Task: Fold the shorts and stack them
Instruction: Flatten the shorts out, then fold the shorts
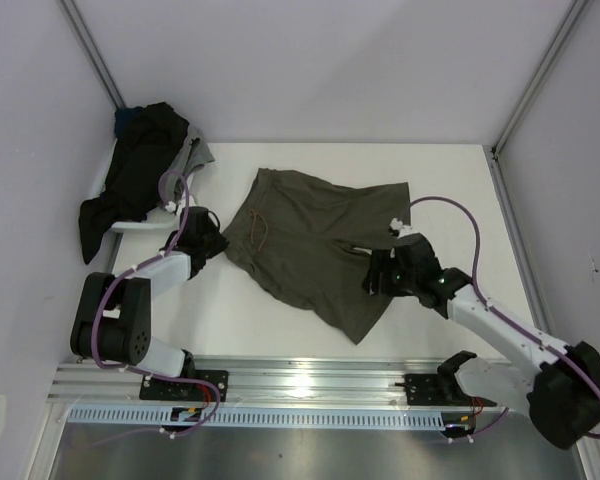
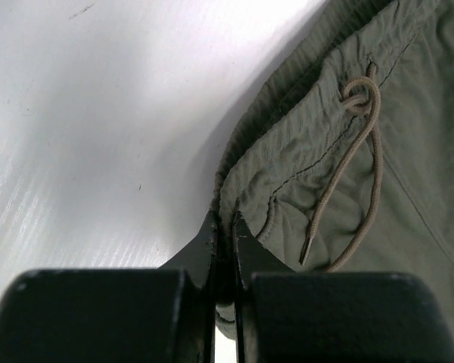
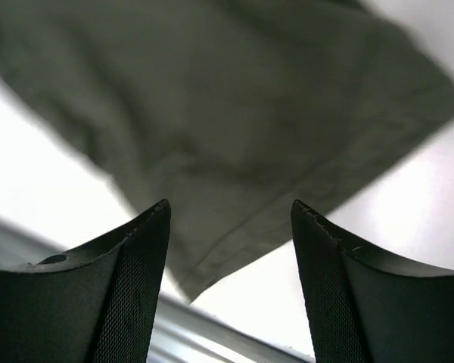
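We see green shorts (image 1: 310,240) spread across the middle of the table (image 1: 460,190). Our left gripper (image 2: 225,219) pinches their waistband. Our right gripper (image 3: 231,208) hangs wide apart over one leg, holding nothing. The black shorts (image 1: 140,170) sit heaped at its far left corner.

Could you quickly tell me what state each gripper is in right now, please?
Left gripper: jaws closed on the waistband edge of the olive-green shorts.
Right gripper: jaws open, holding nothing, above the same pair.
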You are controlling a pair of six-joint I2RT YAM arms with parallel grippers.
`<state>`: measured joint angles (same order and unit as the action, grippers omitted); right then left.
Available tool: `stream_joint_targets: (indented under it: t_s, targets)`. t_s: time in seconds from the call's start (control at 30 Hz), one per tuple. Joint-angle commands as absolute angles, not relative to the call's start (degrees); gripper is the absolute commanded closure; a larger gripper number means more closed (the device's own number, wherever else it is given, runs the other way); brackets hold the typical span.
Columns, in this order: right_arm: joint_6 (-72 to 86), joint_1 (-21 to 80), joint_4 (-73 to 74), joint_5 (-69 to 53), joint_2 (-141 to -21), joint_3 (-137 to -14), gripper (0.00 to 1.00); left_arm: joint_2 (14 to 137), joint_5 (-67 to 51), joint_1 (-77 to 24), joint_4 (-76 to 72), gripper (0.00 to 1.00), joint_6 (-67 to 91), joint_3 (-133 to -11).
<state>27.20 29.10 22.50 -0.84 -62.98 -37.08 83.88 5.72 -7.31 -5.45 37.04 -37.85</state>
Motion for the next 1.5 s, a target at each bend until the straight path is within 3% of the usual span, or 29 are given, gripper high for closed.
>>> stream_joint_targets:
  t_s: [0.0, 0.1, 0.43, 1.03, 1.1, 1.2, 1.27, 1.33, 1.47]
  targets:
    - [22.42, 39.33, 25.75, -1.05, -57.93, -38.68, 0.34, 83.67, 6.94, -6.59, -5.45, 1.00, 35.60, -40.69]
    - [22.76, 47.42, 25.31, 2.61, -57.57, -38.41, 0.39, 84.20, 6.68, -6.59, -4.05, 1.00, 35.33, -42.01]
    - [26.19, 66.34, 26.98, 17.91, -66.17, -39.28, 0.41, 84.99, 6.07, -5.89, -2.37, 1.00, 34.19, -43.77]
    - [26.54, 76.72, 28.92, 26.98, -81.91, -44.38, 0.55, 86.31, 4.92, -4.92, -1.41, 1.00, 33.75, -45.62]
    - [27.33, 77.95, 29.70, 28.03, -82.88, -45.17, 0.68, 86.75, 4.83, -4.83, -1.23, 1.00, 33.75, -45.88]
    - [28.47, 78.39, 31.46, 29.35, -85.42, -46.49, 0.73, 87.10, 4.40, -4.48, -1.14, 1.00, 33.84, -46.14]
    - [28.74, 78.92, 31.99, 30.23, -87.00, -47.11, 0.89, 87.19, 4.04, -4.04, -1.14, 1.00, 33.75, -46.23]
    - [28.39, 80.15, 31.99, 29.89, -87.71, -47.72, 0.98, 87.45, 3.78, -3.35, -0.97, 1.00, 33.49, -46.32]
    - [27.42, 83.84, 33.48, 29.01, -88.68, -48.86, 1.00, 88.24, 2.12, -1.23, -0.44, 1.00, 33.22, -47.89]
